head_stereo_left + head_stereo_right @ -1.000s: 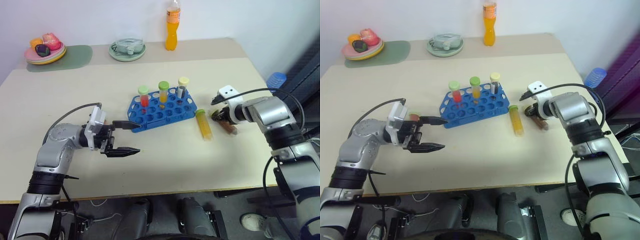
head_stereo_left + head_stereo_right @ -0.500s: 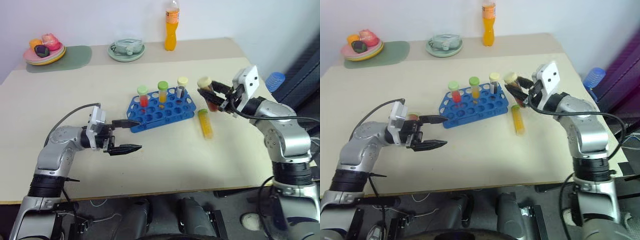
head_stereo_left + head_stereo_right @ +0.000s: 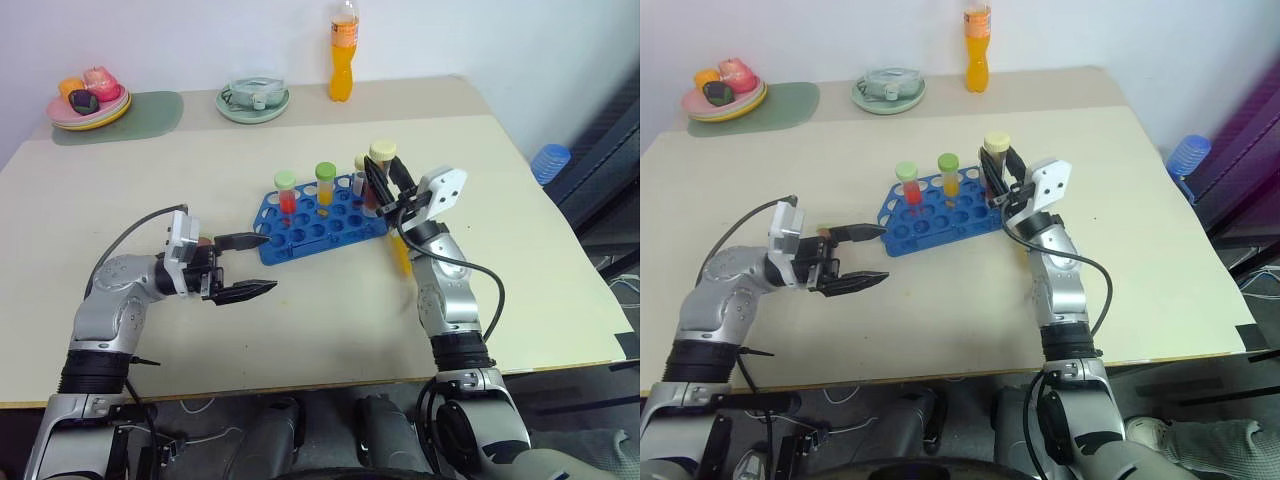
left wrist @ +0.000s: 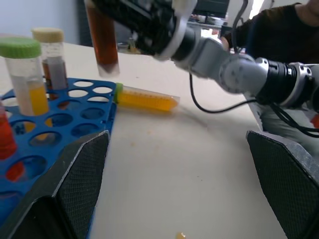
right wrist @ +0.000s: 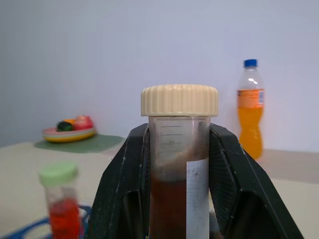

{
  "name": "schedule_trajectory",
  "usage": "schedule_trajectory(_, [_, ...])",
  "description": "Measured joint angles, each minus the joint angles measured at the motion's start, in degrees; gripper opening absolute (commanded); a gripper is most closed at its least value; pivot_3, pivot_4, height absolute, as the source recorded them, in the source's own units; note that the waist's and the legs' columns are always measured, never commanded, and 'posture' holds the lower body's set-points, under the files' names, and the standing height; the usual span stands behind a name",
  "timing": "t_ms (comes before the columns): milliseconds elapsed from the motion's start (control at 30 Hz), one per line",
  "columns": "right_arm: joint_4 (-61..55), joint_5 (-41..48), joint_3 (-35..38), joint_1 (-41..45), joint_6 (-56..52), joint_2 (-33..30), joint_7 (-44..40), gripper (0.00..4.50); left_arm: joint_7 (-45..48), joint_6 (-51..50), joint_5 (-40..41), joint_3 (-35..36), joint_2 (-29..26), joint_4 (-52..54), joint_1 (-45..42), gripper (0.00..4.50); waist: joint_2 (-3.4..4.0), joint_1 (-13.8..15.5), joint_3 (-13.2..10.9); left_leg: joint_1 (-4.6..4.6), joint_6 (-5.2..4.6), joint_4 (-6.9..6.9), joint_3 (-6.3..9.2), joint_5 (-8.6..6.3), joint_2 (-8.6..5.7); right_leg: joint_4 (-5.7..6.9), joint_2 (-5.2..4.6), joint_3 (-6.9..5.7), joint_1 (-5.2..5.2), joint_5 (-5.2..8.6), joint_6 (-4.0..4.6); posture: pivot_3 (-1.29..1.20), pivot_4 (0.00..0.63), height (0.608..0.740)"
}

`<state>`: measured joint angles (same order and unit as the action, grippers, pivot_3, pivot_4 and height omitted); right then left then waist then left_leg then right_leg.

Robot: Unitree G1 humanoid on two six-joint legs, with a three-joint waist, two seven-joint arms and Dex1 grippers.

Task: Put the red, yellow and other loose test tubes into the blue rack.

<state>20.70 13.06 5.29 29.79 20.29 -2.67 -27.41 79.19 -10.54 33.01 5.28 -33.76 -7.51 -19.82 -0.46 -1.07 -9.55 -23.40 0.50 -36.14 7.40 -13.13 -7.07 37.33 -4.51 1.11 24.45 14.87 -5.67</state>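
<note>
While the left gripper (image 3: pixel 248 265) hangs nearest the table's (image 3: pixel 330 330) front edge, toward its left side, its two black fingers are spread wide with nothing between them, the upper fingertip pointing at the near left corner of the blue rack (image 3: pixel 322 217) and close to it, though whether it touches cannot be told. Just beyond, the rack sits around the middle of the tabletop, angled so its right end lies farther from the front edge than its left. Three capped tubes stand upright in its second row from the far side: a red tube (image 3: pixel 287 196) with a green cap at the left, a yellow tube (image 3: pixel 326 187) with a green cap in the middle, and a dark tube (image 4: pixel 52 60) with a cream cap toward the right end. By the rack's right end, the right gripper (image 3: pixel 380 184) is clamped on a brown tube (image 5: pixel 178 164) with a cream cap, a finger on each side of it; it holds the tube upright above the right end of the rack, its bottom clear of the holes as the left wrist view shows. Beside the rack's right end, a loose yellow tube (image 4: pixel 146 98) with a green cap lies flat on the tabletop, partly hidden behind the right arm in the head views. Farther back, along the far edge, stand an orange drink bottle (image 3: pixel 344 52), a pale green dish (image 3: pixel 254 99) to its left, and, near the far left corner, a green mat (image 3: pixel 140 112) carrying a stack of plates (image 3: pixel 90 106) with toy food.
</note>
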Motion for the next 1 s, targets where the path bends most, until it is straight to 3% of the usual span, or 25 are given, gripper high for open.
schedule_trajectory(433, [20.27, -0.91, 1.84, 6.32, 15.87, 0.95, 1.34, 1.21, -1.34, 0.87, 0.07, 1.33, -0.06, 0.85, 3.1, 4.5, 0.01, -0.91, 0.02, 0.19, 0.04, 0.02, 0.0, 0.02, 0.02, 0.15, 0.05, 0.07, -0.11, 0.0, 0.02, 0.0, 0.15, 0.74])
schedule_trajectory(1000, [22.28, -1.09, -0.1, 6.63, 18.23, 3.85, -2.11, 1.21, -1.76, 0.84, 0.12, 2.28, -0.12, 1.17, 3.64, 4.5, 0.04, -1.53, 0.07, 0.28, 0.05, 0.1, 0.0, 0.03, 0.06, 0.21, 0.1, 0.11, -0.11, 0.01, 0.04, 0.0, 0.15, 0.74])
